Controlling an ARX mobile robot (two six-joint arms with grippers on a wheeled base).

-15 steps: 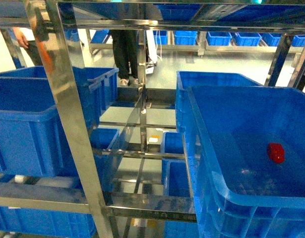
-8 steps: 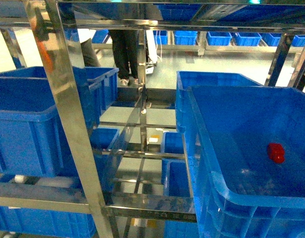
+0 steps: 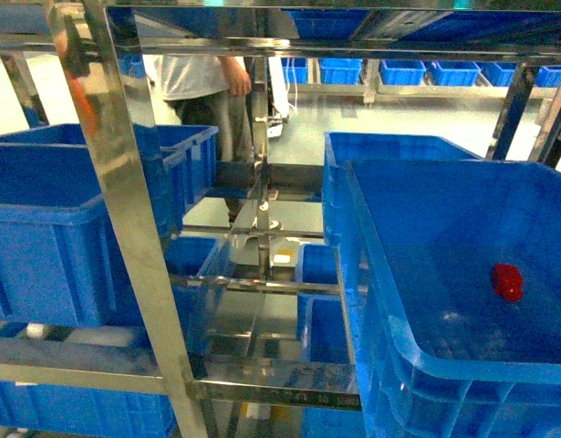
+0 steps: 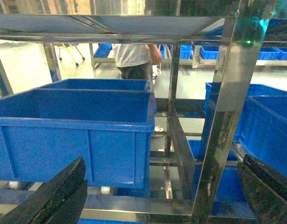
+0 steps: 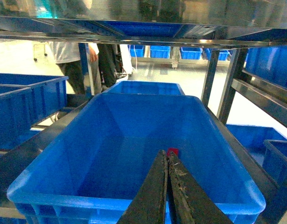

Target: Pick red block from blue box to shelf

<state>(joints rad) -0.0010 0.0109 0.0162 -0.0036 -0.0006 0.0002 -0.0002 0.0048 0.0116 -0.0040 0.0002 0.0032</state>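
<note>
1. Right gripper (image 5: 167, 161) pressed together with nothing between the fingers, poised at the near rim of the box (image 5: 50, 170), aimed toward the block (image 5: 173, 151)
2. Left gripper (image 4: 157, 196) spread wide and holding nothing, fingers at the lower corners of its wrist view, facing a crate (image 4: 73, 135) well left of the box
3. Block (image 3: 508, 281) lying on the floor of the box (image 3: 389, 301), toward its far right side, untouched by either gripper
4. Nothing done yet, judging by this: reaching in, opening, grasping, lifting out and placing on the shelf (image 3: 125, 201) all remain
5. Shelf rails and posts shiny and reflective, framing the box on every side; a bare rail (image 3: 280, 374) just left of the box looks like a possible drop spot
6. Beyond the box: pale floor, a standing person (image 3: 207, 91), and a row of more crates (image 3: 403, 69) along the far wall
</note>
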